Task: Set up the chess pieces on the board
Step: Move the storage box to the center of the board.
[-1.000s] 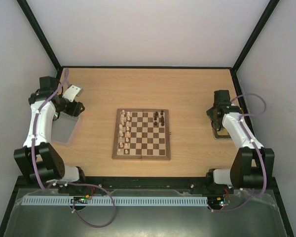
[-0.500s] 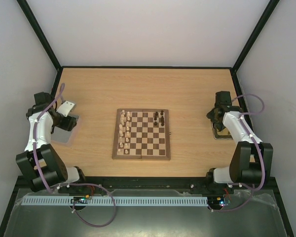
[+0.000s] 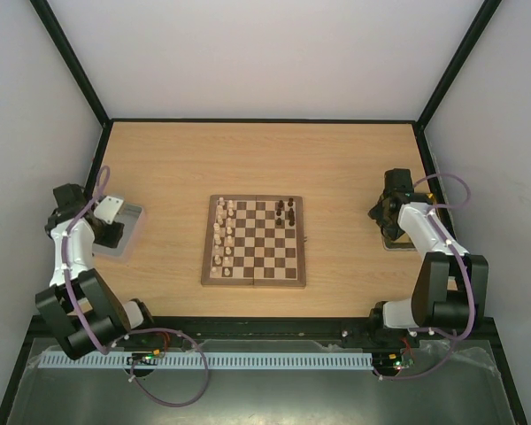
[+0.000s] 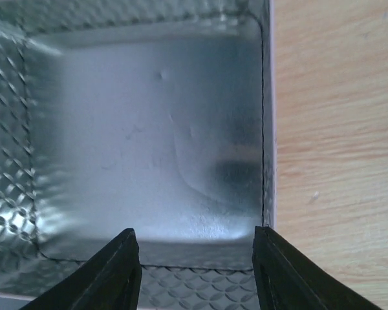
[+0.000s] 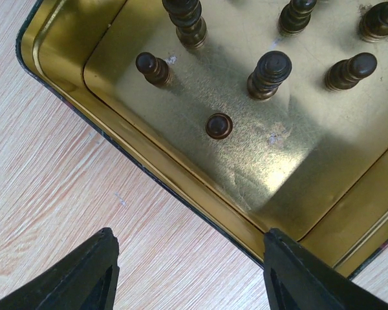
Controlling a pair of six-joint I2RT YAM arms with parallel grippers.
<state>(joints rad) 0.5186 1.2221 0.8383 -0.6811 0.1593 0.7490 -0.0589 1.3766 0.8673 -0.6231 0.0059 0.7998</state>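
The board (image 3: 253, 241) lies in the middle of the table. Pale chess pieces (image 3: 221, 232) stand along its left side and a few dark ones (image 3: 286, 211) near its far right corner. My left gripper (image 4: 195, 258) hangs open over the bare floor of a silver tray (image 4: 26, 161), with nothing between its fingers (image 4: 119, 271). My right gripper (image 5: 187, 265) is open above the wood, just outside the rim of a yellow tray (image 5: 149, 168). Several dark pieces (image 5: 269, 74) stand in that tray, and one of them (image 5: 219, 125) is seen straight from above.
The silver tray (image 3: 128, 232) sits at the table's left edge under the left arm (image 3: 71, 243). At the right edge the yellow tray (image 3: 391, 241) lies under the right arm (image 3: 420, 226). Black frame posts and white walls close in the table.
The left arm has drawn back toward the near left, bringing its gripper lower over the silver tray. The right arm has shifted only slightly by the yellow tray.
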